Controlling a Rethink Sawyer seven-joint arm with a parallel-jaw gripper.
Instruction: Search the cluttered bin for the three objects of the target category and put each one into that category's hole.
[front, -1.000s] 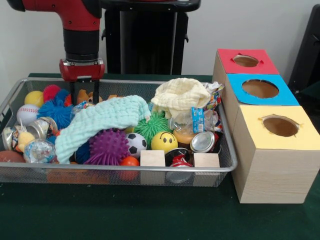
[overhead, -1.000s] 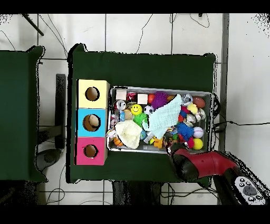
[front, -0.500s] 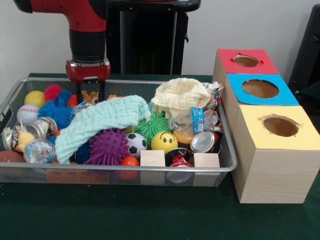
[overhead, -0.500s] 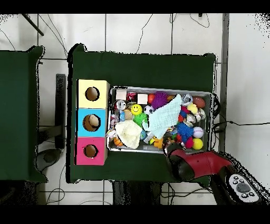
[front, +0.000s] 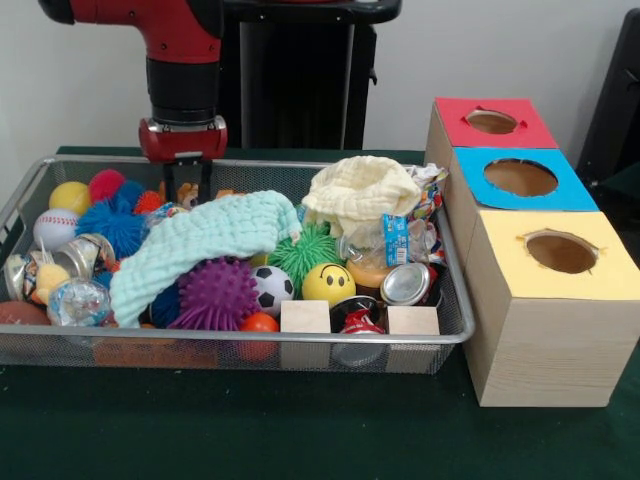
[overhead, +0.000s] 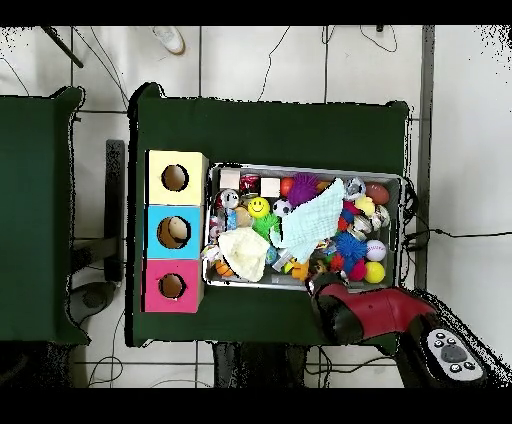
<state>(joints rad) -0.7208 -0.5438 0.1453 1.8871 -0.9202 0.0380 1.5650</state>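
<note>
Wire mesh bin (front: 455, 330) on a green table (front: 300, 430), filled with mixed clutter: pale green cloth (front: 200, 240) draped across the middle, cream cloth (front: 362, 195) heaped toward the boxes, purple spiky ball (front: 215, 293), soccer ball (front: 270, 287), yellow smiley ball (front: 328, 283), green spiky ball (front: 305, 250), blue spiky ball (front: 110, 225), baseball (front: 55, 228), crushed can (front: 408, 284) and two wooden cubes (front: 305, 317) against the near wall. Beside the bin, a row of three boxes with round holes: red box (front: 492, 122), blue box (front: 520, 178), yellow box (front: 560, 255). Gripper (front: 187, 185) hanging over the bin's far edge, fingers apart with a visible gap, holding nothing, tips down on either side of what looks like a small orange toy (front: 186, 193), partly hidden. In the overhead view, red arm (overhead: 375, 312) reaching in at the bin's lower rim (overhead: 300, 287). Target category not identifiable; candidate objects all within the bin.
</note>
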